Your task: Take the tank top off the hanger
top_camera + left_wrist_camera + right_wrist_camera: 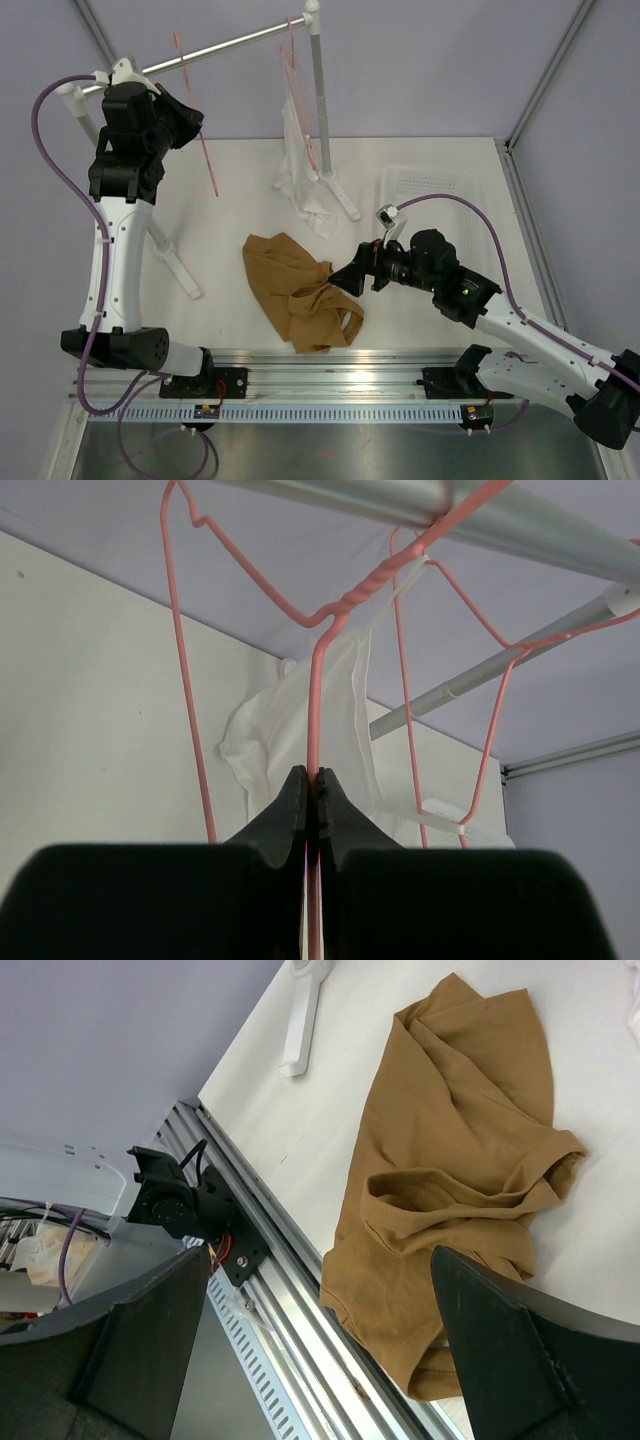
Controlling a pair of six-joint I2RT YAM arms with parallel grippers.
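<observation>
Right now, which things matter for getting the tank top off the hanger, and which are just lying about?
Job: hanger, bare, pinched in the shut left gripper; brown tank top, on the table; open right gripper well above it.
Lying about: white cloth on second hanger; basket; rail.

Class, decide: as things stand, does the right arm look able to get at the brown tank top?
Likely yes: the open right gripper is well above the tank top, which lies uncovered on the table, nothing between.
</observation>
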